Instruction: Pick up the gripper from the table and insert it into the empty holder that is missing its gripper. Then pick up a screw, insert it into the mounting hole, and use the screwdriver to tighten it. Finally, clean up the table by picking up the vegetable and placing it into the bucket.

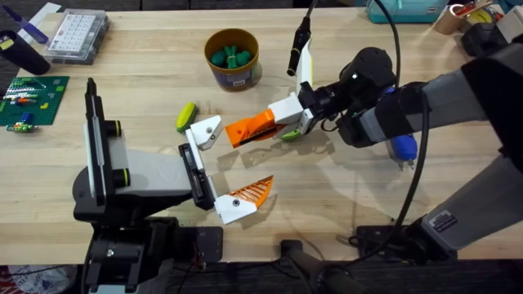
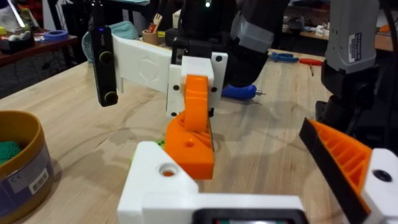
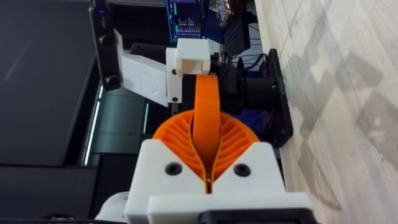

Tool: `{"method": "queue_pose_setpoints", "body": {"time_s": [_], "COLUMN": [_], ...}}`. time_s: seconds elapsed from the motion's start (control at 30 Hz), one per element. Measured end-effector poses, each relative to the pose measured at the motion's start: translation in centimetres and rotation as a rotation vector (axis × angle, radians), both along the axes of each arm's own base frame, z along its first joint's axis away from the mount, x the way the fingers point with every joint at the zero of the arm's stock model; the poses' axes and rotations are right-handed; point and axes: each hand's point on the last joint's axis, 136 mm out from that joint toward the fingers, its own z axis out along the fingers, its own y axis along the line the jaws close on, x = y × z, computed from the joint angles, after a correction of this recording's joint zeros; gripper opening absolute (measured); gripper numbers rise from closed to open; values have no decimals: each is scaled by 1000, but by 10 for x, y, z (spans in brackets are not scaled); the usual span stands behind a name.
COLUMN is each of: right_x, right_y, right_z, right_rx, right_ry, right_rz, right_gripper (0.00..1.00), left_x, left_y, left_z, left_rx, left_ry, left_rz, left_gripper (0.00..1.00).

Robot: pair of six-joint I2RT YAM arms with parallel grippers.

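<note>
My right gripper [image 1: 276, 122] is shut on the gripper [image 1: 249, 128], whose smooth orange strip [image 3: 206, 118] sits between the ribbed pads, and holds it above the table [image 1: 343, 188]. Its orange end [image 2: 189, 146] hangs just beyond the white holder [image 1: 204, 131] on my left arm. The mounting hole [image 2: 166, 169] faces up. My left gripper [image 1: 225, 163] stands open between the holder and its ribbed finger [image 1: 248, 194]. A yellow-green vegetable [image 1: 186, 116] lies beside the holder. The bucket [image 1: 232, 57] holds green pieces. The blue-handled screwdriver [image 1: 403, 149] lies under my right arm. The screw is out of view.
A clear parts box [image 1: 78, 34] and a green board [image 1: 31, 100] sit at the far left. Boxes and tools crowd the far right corner [image 1: 466, 16]. A cable [image 1: 406, 90] loops over my right arm. A small green piece [image 1: 290, 135] lies under my right gripper.
</note>
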Motion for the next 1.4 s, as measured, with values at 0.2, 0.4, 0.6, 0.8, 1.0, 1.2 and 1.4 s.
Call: {"method": "queue_pose_setpoints", "body": {"time_s": [0.2,0.4,0.6,0.8,1.0,1.2,1.4], "right_x": [0,1,5,5,6,-5,-4], "right_y": [0,0,2,3,9,26,26], "right_z": [-1,0,1,2,2,-8,-8], "right_rx": [-7,-4,3,10,12,-12,-3], "right_ry": [15,11,7,-3,7,26,2], "right_rz": [0,-7,-31,-37,-57,-45,-47], "right_gripper": [14,14,13,14,14,14,15], "left_x": [0,-1,-2,-1,3,2,2], "left_y": [0,0,0,0,2,2,2], "left_z": [-5,-10,-10,-10,-10,-11,-11], "left_rx": [0,0,0,0,1,-12,-12], "left_ry": [39,76,76,76,73,108,108], "left_rz": [0,-3,-4,-4,23,22,22], "left_gripper": [985,985,985,985,985,985,988]}}
